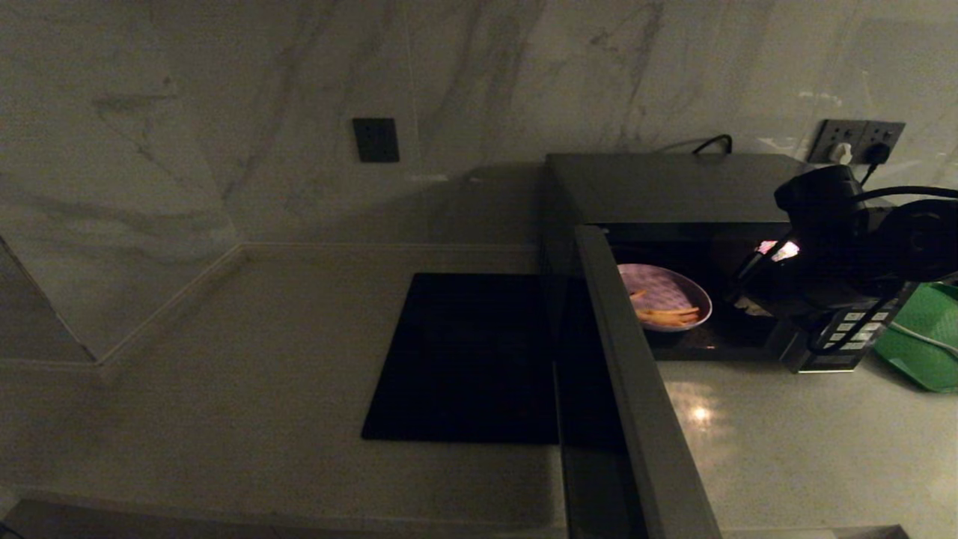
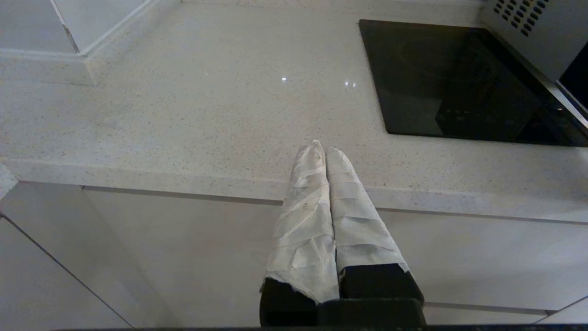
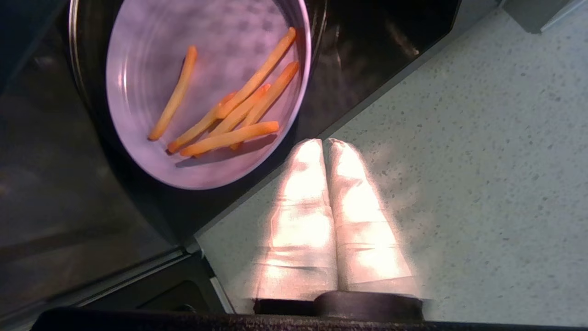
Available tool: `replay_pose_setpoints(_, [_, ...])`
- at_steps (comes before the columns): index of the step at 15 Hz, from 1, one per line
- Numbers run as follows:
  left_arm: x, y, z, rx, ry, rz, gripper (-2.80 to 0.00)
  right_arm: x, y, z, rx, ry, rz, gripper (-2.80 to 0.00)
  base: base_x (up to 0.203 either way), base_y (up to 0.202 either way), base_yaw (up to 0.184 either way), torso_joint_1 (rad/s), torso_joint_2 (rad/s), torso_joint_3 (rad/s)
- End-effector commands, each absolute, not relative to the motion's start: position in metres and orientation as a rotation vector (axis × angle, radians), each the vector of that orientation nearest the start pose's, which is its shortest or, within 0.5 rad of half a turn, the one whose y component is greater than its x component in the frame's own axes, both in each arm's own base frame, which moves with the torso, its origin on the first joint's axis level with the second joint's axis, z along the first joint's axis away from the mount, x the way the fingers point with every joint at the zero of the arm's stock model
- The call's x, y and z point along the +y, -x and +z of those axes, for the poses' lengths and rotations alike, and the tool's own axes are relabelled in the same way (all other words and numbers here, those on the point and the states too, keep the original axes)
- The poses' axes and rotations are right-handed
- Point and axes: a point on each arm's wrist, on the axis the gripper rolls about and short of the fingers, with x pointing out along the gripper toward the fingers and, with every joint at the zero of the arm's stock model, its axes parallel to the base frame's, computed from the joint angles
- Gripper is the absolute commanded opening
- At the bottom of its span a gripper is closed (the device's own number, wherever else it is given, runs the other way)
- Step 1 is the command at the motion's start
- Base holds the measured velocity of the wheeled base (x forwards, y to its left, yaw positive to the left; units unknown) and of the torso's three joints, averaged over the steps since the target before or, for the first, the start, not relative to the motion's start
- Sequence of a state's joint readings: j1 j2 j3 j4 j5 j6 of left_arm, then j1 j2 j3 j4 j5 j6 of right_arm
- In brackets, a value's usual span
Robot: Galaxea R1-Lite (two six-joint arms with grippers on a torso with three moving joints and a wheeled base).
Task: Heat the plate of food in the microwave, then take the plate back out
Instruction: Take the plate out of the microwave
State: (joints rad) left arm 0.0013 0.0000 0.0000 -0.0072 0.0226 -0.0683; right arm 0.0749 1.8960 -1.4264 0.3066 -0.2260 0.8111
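Right gripper of mine hangs at the mouth of the microwave, tape-wrapped fingers pressed together with nothing between them, tips over the counter just outside the oven's front edge and near the plate's rim without touching it. Going by size from there: the counter runs pale and speckled under everything. On it, the microwave stands at the right against the marble wall, its door swung wide toward me. Left of it lies a glass cooktop, flat, black and square. A green tray sits at the far right beyond the button panel. Inside the lit cavity the plate rests on the floor, lavender, with a few orange fries across it. Left gripper is parked at the counter's front edge, its wrapped fingers closed together too, gripping nothing.
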Motion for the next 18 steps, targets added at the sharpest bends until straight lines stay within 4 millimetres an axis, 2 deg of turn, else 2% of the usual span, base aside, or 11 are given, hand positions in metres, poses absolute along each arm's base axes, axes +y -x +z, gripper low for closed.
replay_pose_setpoints(1, [0.0,0.023,0.076,-0.007,0.069,0.025,-2.8,0.022,-0.358,0.203,0.654,-0.666,-0.441,0.0,0.0,0.0,0.0,0.0,0.0,0.0])
replay_pose_setpoints(4, [0.0,0.023,0.076,-0.007,0.069,0.024,-2.8,0.022,-0.358,0.206,0.643,-0.683,-0.442,0.0,0.0,0.0,0.0,0.0,0.0,0.0])
replay_pose_setpoints(10, [0.0,0.023,0.076,-0.008,0.069,0.024,-2.8,0.024,-0.362,0.208,0.593,-0.841,-0.512,0.0,0.0,0.0,0.0,0.0,0.0,0.0])
replay_pose_setpoints(14, [0.0,0.023,0.076,-0.009,0.069,0.024,-2.8,0.029,-0.374,0.182,0.613,-0.867,-0.636,0.0,0.0,0.0,0.0,0.0,0.0,0.0])
replay_pose_setpoints(18, [0.0,0.023,0.076,-0.008,0.069,0.024,-2.8,0.04,-0.378,0.178,0.646,-0.911,-0.671,0.0,0.0,0.0,0.0,0.0,0.0,0.0])
